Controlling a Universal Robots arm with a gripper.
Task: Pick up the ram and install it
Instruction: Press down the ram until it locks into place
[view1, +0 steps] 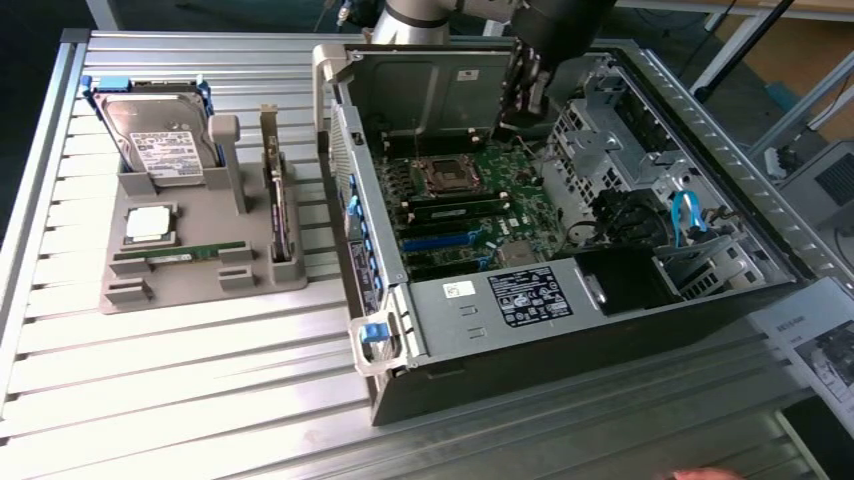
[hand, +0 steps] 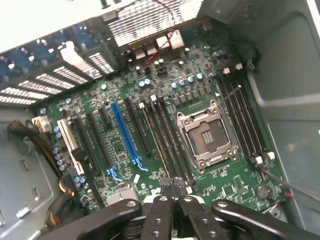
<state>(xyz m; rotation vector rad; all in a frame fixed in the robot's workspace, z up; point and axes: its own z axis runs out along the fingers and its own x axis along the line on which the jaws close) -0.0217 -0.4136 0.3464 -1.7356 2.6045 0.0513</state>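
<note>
The ram (view1: 180, 254), a thin green stick, sits in the rear of the two stick slots of the grey holder (view1: 200, 285) on the exterior view's left, outside the computer case. My gripper (view1: 523, 92) hangs inside the open case (view1: 561, 300), far from that stick, above the motherboard (view1: 461, 200). In the wrist view the gripper (hand: 172, 188) is shut, its black fingertips (hand: 166, 189) pressed together with nothing visible between them. It hovers over the long dark memory slots (hand: 167, 140) beside the empty processor socket (hand: 206, 136).
The holder also carries a hard drive (view1: 160, 145), a square silver processor (view1: 148, 224) and an upright dark expansion card (view1: 278, 215). Case walls, a drive cage (view1: 627, 120) and blue cables (view1: 687, 215) surround the board. A blue expansion slot (hand: 125, 132) runs beside the memory slots.
</note>
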